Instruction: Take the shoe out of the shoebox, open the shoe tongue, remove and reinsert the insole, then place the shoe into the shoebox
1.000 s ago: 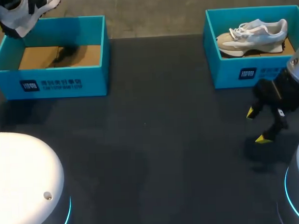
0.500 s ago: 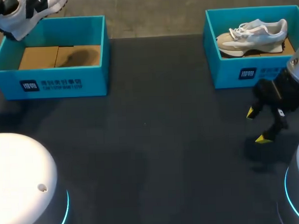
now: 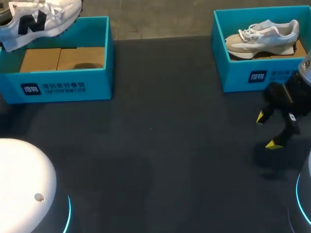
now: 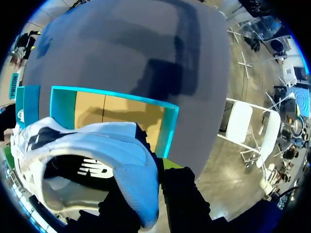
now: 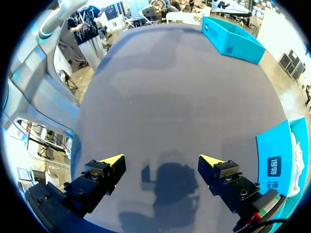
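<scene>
White shoe (image 3: 37, 21) hangs above the far-left shoebox (image 3: 52, 87), pinched by the left gripper (image 4: 156, 169); tongue, insole and return look undone; right gripper (image 3: 268, 130) hovers spread.

On one dark grey bench (image 3: 161, 147), two open teal cardboard shoeboxes are counted: the upper-left shoebox (image 3: 57, 86) and the upper-right shoebox (image 3: 246, 75). Two shoes are seen: a white trainer with a black letter (image 3: 40, 21) and a cream lace-up trainer (image 3: 262, 36). Two black, yellow-tipped end effectors are counted: the right end effector (image 3: 267, 131), the left end effector (image 4: 150, 194).
</scene>
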Controlling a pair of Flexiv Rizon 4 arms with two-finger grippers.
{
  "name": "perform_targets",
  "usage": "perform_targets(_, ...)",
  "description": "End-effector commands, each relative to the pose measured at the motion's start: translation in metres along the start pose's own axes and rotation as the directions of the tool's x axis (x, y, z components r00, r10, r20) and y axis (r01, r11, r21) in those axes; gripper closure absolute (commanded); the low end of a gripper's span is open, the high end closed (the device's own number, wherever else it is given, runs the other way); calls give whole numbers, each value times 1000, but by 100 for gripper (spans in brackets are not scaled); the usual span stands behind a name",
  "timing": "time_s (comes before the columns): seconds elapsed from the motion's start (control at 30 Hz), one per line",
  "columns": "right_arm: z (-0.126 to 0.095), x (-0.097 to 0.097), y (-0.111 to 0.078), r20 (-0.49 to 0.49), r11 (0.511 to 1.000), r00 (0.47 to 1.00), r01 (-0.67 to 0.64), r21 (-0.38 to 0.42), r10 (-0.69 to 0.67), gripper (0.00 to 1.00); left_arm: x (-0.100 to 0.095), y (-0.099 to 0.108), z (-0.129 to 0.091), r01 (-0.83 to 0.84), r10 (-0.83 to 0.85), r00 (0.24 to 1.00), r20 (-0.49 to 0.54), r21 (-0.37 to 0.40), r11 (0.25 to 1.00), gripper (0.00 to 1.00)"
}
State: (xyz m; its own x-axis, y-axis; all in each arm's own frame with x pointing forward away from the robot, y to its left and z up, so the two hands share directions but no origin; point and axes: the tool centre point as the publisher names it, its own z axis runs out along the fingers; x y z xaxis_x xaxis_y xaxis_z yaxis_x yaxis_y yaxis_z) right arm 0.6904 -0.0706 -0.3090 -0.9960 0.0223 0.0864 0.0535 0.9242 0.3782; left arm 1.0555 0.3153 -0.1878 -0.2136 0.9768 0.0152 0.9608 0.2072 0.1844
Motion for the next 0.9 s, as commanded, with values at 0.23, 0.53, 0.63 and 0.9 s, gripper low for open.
perform_targets(0.23, 0, 1, 0, 2, 1000, 1000, -1, 2, 1, 0, -10, 20, 10, -150, 146, 986, 86, 38, 988, 100)
perform_targets(0.53, 0, 1, 0, 2, 1000, 1000, -1, 2, 1, 0, -12, 25, 36, -295, 295, 956, 4, 10, 956, 100)
perform_targets(0.63, 0, 1, 0, 2, 1000, 1000, -1, 2, 1, 0, -16, 21, 42, -317, 316, 948, -20, -15, 948, 100)
perform_targets(0.9, 0, 1, 0, 2, 1000, 1000, -1, 2, 1, 0, -25, 9, 55, -341, 339, 939, -51, -20, 940, 100)
